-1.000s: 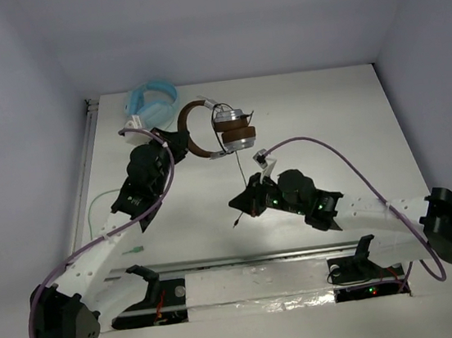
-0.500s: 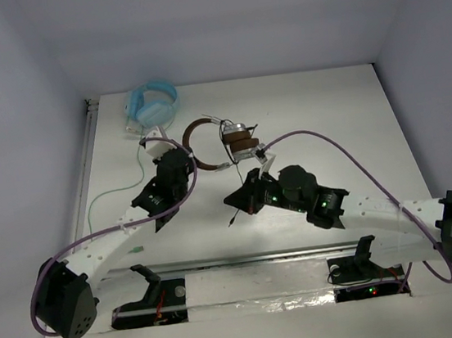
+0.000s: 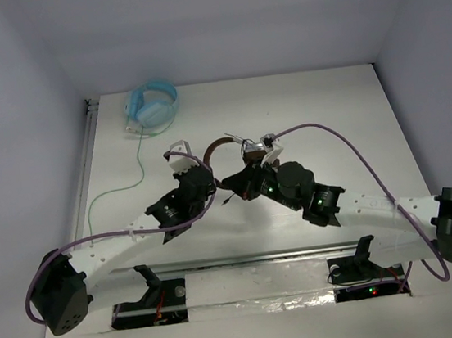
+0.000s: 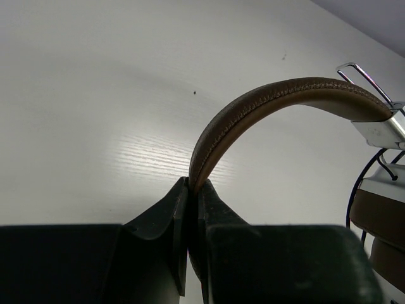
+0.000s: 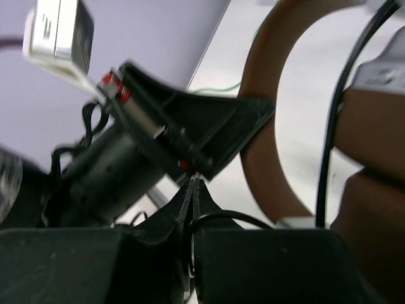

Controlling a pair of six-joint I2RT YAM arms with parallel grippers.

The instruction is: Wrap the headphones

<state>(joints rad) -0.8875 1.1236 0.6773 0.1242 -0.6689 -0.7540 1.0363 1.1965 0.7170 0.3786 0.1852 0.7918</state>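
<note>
Headphones [image 3: 246,150] sit approx. mid-counter [image 3: 334,106], hemmed in by both arms' tips. L fingers [image 4: 169,218] are clamped shut on the brown headband [image 4: 278,95]. The band's edge is wedged in the seam betw. them. From there the band arcs up & right to the silver yoke, w/ the ear pads [image 4: 380,212] at the right edge of the L wrist view. Can't tell if the cups touch the counter.

R fingers [image 5: 166,225] are closed too, tips meeting. A thin black cable [image 5: 330,126] loops out of the seam by their tips, so it looks pinched there. Another run of it passes just left of the ear pads. In the R wrist view the L fingers sit just beyond the R tips, on the band, so the two pairs are very near each other.

Light blue headphones [image 3: 152,104] lie far-left, well apart, w/ a green cable [image 3: 138,175] trailing toward the near side.
</note>
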